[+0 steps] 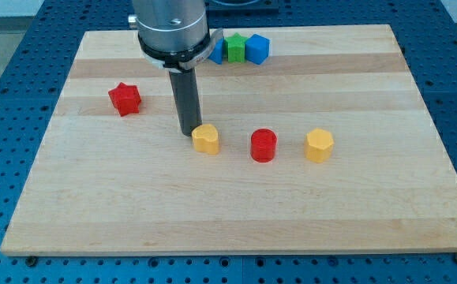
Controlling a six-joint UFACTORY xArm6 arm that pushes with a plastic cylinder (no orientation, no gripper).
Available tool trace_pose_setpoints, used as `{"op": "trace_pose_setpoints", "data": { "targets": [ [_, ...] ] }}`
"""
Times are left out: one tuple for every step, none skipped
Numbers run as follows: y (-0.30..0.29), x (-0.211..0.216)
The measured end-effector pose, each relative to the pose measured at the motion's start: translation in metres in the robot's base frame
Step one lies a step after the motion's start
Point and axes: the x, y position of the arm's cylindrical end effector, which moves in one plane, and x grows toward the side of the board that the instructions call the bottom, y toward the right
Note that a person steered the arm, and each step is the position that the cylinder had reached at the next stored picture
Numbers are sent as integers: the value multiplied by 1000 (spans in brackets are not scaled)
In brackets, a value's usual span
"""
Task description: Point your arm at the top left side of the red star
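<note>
The red star (125, 99) lies on the wooden board (236, 205) at the view's left. My tip (189, 132) rests on the board well to the right of the star and a little lower in the view. It sits just left of a yellow block (206, 139), close to touching it. The arm's grey body hangs over the board's top middle.
A red cylinder (264, 145) and a yellow hexagonal block (319, 145) lie in a row to the right of the yellow block. At the board's top edge sit a green block (234, 48) and a blue block (256, 48), with another blue block (215, 55) partly hidden by the arm.
</note>
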Motion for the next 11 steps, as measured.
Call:
{"op": "trace_pose_setpoints", "data": {
  "targets": [
    [3, 0],
    [6, 6],
    [8, 10],
    [8, 10],
    [8, -18],
    [-1, -70],
    [-43, -116],
    [-104, -120],
    [-157, -120],
    [-164, -106],
    [-150, -83]
  ]
}}
